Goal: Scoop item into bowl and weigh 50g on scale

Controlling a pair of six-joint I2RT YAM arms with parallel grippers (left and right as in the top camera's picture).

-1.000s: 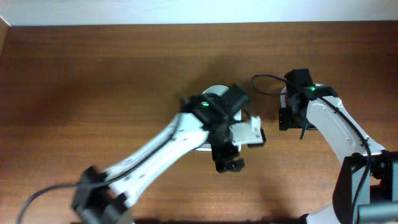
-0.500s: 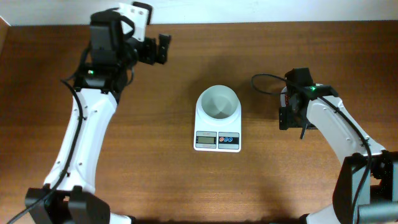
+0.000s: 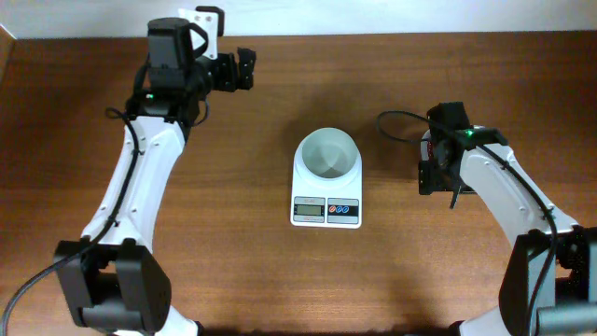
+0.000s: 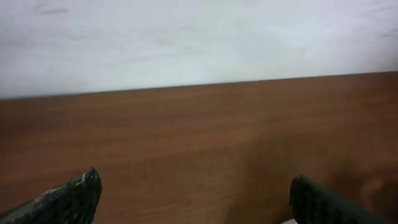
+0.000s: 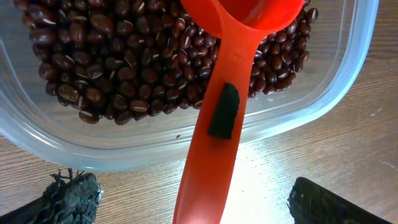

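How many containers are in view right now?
2: the white bowl on the scale, and the clear container of beans below the right tool, shown clearly only by the right wrist camera. Others may be hidden.

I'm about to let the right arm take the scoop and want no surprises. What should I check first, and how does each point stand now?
1. The bowl sits on the scale: ok.
2. Inside of the bowl bare: ok.
3. The right gripper open, astride the scoop handle: ok, one finger on each side, not touching.
4. Scoop placed for a dig: ok, handle over the clear container rim, cup above the beans.
5. The left gripper away from the scale: ok, open, near the table far edge.
6. Scale display zeroed: cannot tell, digits too small.
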